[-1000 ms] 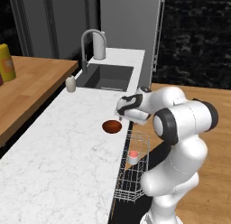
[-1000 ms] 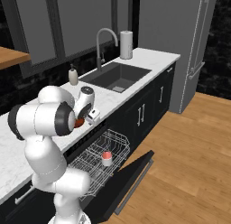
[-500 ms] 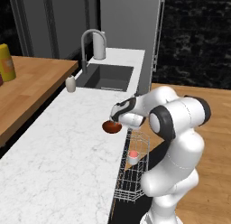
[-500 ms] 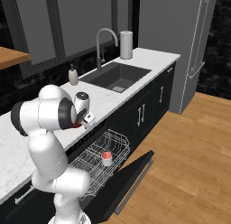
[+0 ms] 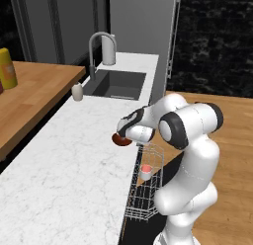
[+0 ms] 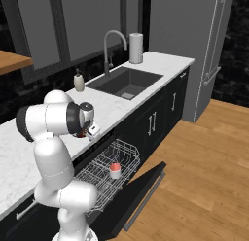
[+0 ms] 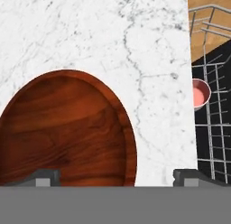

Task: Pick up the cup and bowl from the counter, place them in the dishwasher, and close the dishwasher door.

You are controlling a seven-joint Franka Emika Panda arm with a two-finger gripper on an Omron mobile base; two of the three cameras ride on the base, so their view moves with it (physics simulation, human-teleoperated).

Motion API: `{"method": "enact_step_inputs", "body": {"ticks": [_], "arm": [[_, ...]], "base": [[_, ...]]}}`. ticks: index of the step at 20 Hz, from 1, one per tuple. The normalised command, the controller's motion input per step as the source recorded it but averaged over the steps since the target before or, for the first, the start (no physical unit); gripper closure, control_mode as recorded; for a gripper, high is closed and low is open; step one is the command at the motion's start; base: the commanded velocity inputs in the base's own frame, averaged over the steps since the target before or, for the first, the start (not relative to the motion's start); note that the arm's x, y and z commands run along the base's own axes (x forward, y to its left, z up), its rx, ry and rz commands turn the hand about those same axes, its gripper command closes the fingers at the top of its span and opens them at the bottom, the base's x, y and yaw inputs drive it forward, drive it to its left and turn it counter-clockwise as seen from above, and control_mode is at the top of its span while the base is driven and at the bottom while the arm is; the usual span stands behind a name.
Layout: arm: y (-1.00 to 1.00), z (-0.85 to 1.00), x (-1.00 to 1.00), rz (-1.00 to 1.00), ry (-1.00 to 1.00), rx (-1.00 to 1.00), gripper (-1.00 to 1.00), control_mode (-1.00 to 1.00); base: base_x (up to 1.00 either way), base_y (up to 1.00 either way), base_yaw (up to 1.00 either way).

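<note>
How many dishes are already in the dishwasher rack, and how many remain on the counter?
1 in the rack: the cup stands in the wire rack. 1 on the counter: the bowl, under the open gripper. No others visible.

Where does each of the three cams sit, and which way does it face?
Left base view: behind the arm's left, facing forward-down along the counter to the sink; arm at lower right.
Right base view: behind its right, facing the open dishwasher and sink; arm at lower left.
Hand view: on the hand, open, facing down at the bowl; fingertips at bottom.
Shared: the cup in the rack, in all three.
</note>
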Motion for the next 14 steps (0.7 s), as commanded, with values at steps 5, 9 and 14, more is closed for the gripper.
{"method": "enact_step_inputs", "body": {"ticks": [5, 9, 14], "arm": [[0.07, -0.11, 0.01, 0.0, 0.0, 0.0, 1.0, -1.0], [0.05, -0.02, 0.0, 0.0, 0.0, 0.0, 1.0, -1.0], [0.02, 0.03, -0.04, 0.0, 0.0, 0.0, 1.0, -1.0]], "base": [[0.0, 0.0, 0.0], [0.0, 0.0, 0.0], [0.0, 0.0, 0.0]]}}
